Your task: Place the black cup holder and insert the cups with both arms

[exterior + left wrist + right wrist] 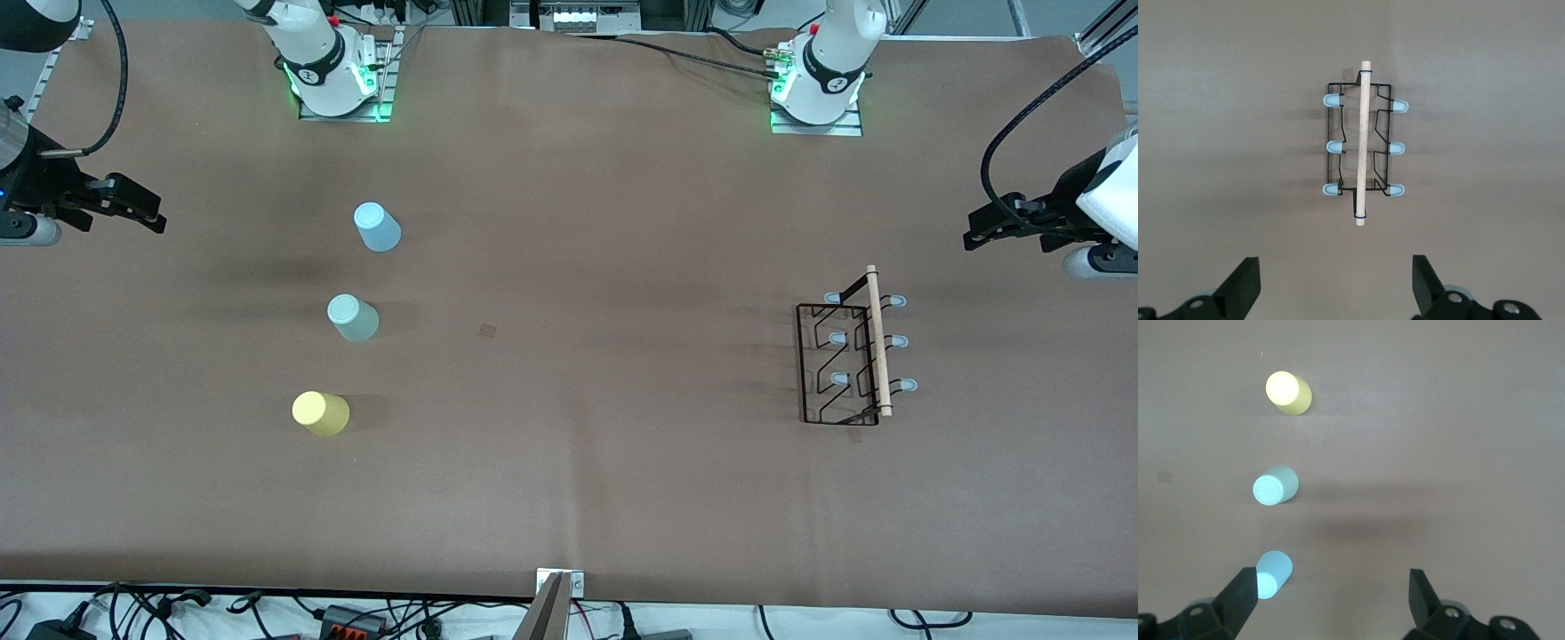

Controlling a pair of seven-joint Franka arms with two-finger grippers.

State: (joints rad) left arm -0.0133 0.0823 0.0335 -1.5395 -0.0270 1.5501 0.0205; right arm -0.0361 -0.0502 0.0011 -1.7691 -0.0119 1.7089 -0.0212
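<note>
The black cup holder (845,360) stands on the table toward the left arm's end, its wooden rod (1362,143) on top and light-blue-tipped pegs sticking out on both sides. Three cups stand upside down in a row toward the right arm's end: light blue (378,227) farthest from the front camera, mint-green (353,318) in the middle, yellow (321,413) nearest. My left gripper (973,236) (1336,273) hangs open above the table's end, apart from the holder. My right gripper (151,213) (1331,587) hangs open over its own end, apart from the cups (1275,487).
Brown paper covers the table (569,462). The two arm bases (333,76) (818,84) stand along the edge farthest from the front camera. Cables and plugs (338,618) lie past the nearest edge. A small dark mark (487,331) shows on the paper mid-table.
</note>
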